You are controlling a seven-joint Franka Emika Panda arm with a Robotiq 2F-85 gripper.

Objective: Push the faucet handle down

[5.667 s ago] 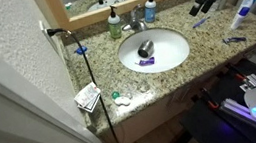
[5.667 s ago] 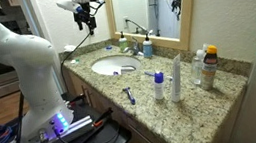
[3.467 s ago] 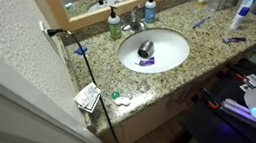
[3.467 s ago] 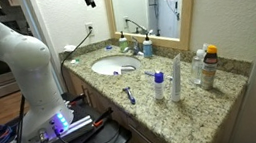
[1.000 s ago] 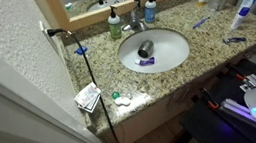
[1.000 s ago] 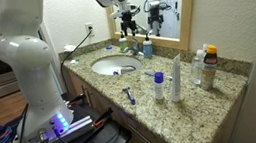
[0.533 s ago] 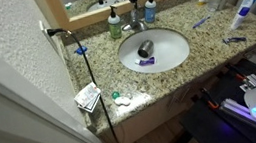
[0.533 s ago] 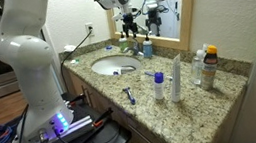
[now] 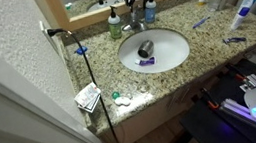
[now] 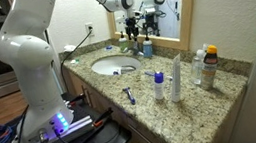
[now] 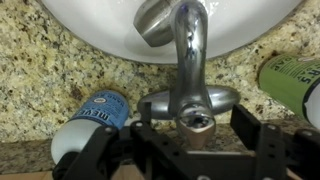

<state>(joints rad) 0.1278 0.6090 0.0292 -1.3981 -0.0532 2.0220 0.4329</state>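
With the gripper (image 11: 185, 145) poised jaws apart over the faucet handle (image 11: 190, 100), which sits behind the basin (image 11: 85, 25) between a blue-labelled bottle (image 11: 100, 112) and the green soap bottle (image 11: 290, 75), descend vertically, keep the lever centred, and press squarely so the chrome does not slip sideways.

Granite countertop (image 9: 205, 40) with a white oval basin (image 9: 172, 47) set into it. A green soap bottle (image 9: 114, 25) and a blue bottle (image 9: 150, 12) stand on the mirror side of the basin, and a small box (image 9: 88, 97) lies at the front corner. In an exterior view, a white tube (image 10: 177, 79), a blue-capped bottle (image 10: 158, 84) and taller bottles (image 10: 211, 65) stand upright, with a blue razor (image 10: 129, 94) lying near the front edge.
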